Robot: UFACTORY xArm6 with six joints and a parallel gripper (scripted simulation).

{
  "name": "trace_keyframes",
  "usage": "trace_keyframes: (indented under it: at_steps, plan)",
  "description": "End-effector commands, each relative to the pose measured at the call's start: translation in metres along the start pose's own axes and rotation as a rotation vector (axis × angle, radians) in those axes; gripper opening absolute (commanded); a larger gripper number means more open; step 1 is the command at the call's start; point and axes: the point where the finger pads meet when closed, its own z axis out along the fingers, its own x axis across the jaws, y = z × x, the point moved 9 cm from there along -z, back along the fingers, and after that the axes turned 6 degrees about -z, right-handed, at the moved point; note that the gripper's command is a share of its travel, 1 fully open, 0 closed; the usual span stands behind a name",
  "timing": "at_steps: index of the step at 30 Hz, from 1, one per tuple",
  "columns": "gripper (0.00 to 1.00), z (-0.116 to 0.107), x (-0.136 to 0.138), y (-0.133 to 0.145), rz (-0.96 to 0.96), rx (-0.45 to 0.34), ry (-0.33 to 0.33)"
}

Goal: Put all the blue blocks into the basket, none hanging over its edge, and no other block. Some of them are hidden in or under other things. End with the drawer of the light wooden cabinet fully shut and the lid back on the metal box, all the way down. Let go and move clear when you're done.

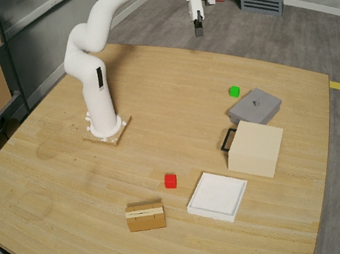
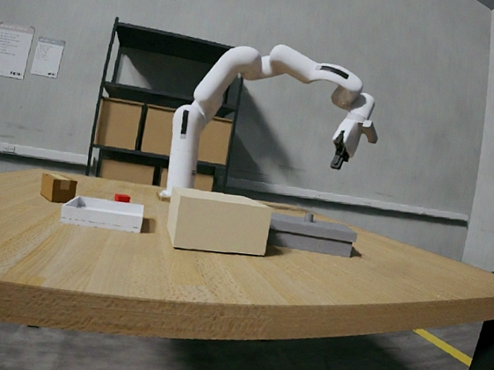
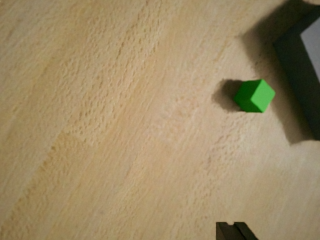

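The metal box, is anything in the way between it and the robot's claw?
Nothing visible blocks the space between the claw and the metal box. The green block sits on the table beside the box, so the claw should probably come down from above.
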Motion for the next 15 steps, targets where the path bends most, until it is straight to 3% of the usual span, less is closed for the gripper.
trace_keyframes:
  at_steps: [1,2,3,5,6,8,9,11,12,13,15]
  plan:
    - [0.00,0.028,0.058,-0.040,0.084,-0.038,-0.139]
    - [0.00,0.032,0.065,-0.045,0.084,-0.038,-0.139]
    - [0.00,0.039,0.078,-0.048,0.134,-0.050,-0.192]
    - [0.00,0.051,0.099,-0.061,0.134,-0.050,-0.192]
    - [0.00,0.058,0.114,-0.063,0.186,-0.058,-0.244]
    - [0.00,0.069,0.134,-0.074,0.186,-0.058,-0.244]
    - [0.00,0.076,0.149,-0.075,0.239,-0.062,-0.291]
    - [0.00,0.088,0.170,-0.085,0.239,-0.062,-0.291]
    - [0.00,0.095,0.184,-0.084,0.292,-0.062,-0.334]
    - [0.00,0.101,0.195,-0.088,0.292,-0.062,-0.334]
    - [0.00,0.101,0.195,-0.088,0.292,-0.062,-0.334]
